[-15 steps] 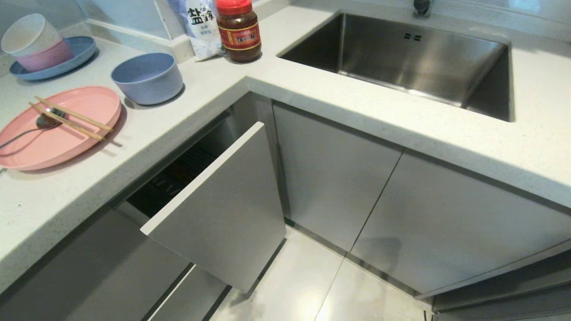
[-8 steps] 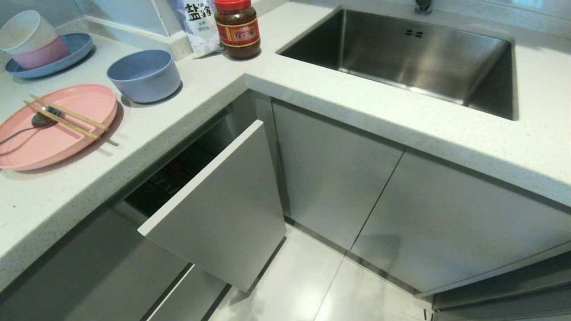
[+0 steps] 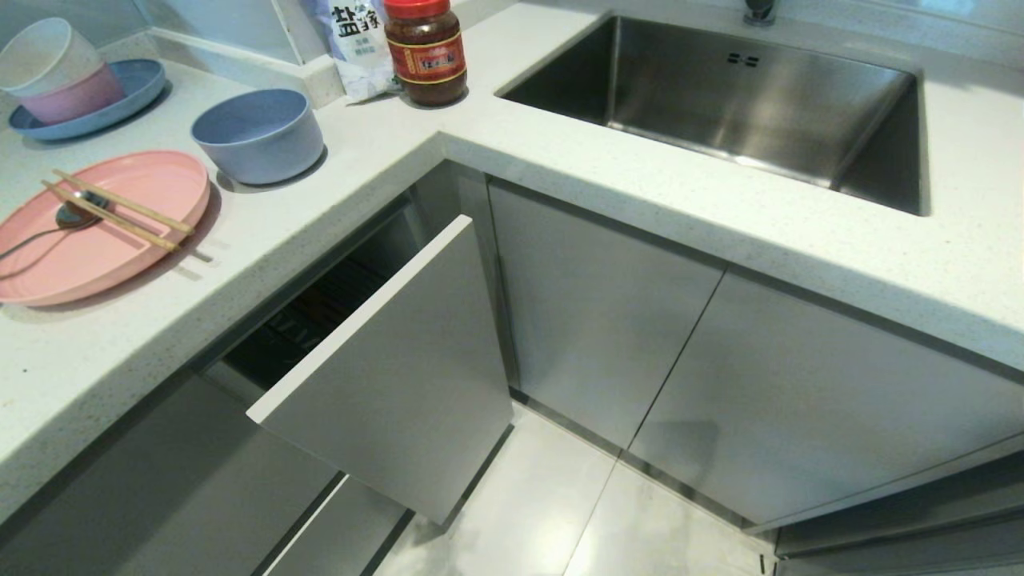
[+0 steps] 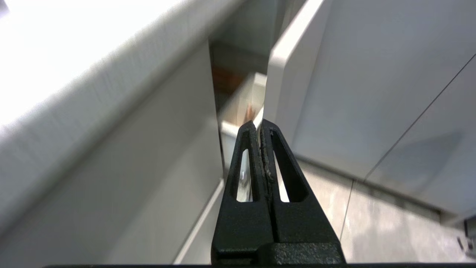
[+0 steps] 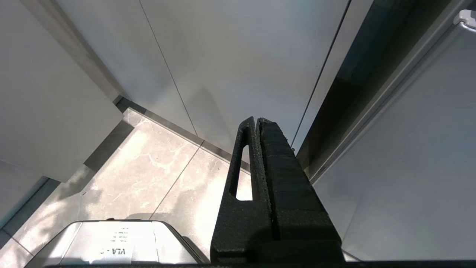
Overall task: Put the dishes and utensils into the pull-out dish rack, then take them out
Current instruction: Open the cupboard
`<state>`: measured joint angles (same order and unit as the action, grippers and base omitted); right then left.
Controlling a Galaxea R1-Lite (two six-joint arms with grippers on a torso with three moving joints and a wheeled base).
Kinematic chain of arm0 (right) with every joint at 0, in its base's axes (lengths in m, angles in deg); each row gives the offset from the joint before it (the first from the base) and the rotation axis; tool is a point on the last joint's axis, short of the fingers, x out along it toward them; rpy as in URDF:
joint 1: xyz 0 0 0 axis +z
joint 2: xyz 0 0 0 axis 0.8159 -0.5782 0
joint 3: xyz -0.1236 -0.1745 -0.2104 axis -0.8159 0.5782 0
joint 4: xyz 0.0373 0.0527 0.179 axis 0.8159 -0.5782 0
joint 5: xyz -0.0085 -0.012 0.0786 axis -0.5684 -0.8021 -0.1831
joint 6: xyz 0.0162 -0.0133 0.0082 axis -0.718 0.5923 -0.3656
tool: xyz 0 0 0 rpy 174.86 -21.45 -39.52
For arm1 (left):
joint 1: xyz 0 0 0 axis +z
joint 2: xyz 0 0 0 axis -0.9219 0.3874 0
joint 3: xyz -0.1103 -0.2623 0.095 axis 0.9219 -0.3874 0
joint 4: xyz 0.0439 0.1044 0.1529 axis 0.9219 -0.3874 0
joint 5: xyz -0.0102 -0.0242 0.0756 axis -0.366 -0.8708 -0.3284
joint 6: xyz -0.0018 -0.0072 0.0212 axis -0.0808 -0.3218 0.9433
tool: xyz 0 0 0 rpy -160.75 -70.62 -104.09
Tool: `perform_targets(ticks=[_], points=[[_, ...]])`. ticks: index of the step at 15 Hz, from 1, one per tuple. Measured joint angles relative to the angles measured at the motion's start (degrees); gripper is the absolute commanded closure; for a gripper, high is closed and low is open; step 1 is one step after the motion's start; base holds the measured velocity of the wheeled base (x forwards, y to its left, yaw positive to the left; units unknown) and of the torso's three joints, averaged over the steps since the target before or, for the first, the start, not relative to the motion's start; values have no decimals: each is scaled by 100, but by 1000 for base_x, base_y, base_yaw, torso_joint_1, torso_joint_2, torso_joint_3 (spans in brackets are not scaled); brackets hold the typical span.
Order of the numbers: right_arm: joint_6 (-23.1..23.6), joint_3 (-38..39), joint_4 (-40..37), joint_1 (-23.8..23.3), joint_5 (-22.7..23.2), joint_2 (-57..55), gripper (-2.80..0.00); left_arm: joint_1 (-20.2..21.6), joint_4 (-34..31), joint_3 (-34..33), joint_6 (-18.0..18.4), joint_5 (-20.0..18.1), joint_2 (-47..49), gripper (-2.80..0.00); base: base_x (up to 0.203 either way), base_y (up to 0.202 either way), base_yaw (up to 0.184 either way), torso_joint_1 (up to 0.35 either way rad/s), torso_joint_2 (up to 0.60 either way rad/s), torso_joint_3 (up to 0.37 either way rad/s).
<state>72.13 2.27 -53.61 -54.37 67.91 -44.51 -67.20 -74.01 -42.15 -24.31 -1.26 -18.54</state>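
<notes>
On the counter at the left lies a pale-pink plate [image 3: 96, 228] with wooden chopsticks [image 3: 120, 212] and a steel spoon [image 3: 56, 224] across it. Behind it stands the blue-grey bowl [image 3: 258, 134]. Below the counter the pull-out dish rack [image 3: 400, 376] stands part way out, its grey front angled and dark wire showing in the gap [image 3: 312, 320]. The fork is not in view. Neither arm shows in the head view. My left gripper [image 4: 259, 124] is shut and empty, low in front of the rack's front edge [image 4: 286, 74]. My right gripper [image 5: 256, 121] is shut and empty, facing cabinet doors.
Cream and pink bowls stacked on a blue plate [image 3: 72, 80] sit at the far left. A red-lidded jar [image 3: 426, 52] and a salt bag [image 3: 356, 44] stand at the counter corner. A steel sink [image 3: 720, 104] lies to the right. Tiled floor [image 3: 560, 512] lies below.
The whole head view shifted slightly between one second ago and half a second ago, so the camera moved. Nothing on the counter or the rack has moved since.
</notes>
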Motion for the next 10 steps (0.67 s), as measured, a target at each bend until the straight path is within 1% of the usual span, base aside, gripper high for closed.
perform_targets(ticks=[4,6,10], points=[[-2,0,0,-1,-1,0,0,0,-1028,1861,12,-265,217,0,0,0,0,0,0,0],[-2,0,0,-1,-1,0,0,0,-1359,2843,17,-321,736,0,0,0,0,0,0,0],[-2,0,2,-1,-1,0,0,21,-1643,4632,50,-314,2204,0,0,0,0,0,0,0]])
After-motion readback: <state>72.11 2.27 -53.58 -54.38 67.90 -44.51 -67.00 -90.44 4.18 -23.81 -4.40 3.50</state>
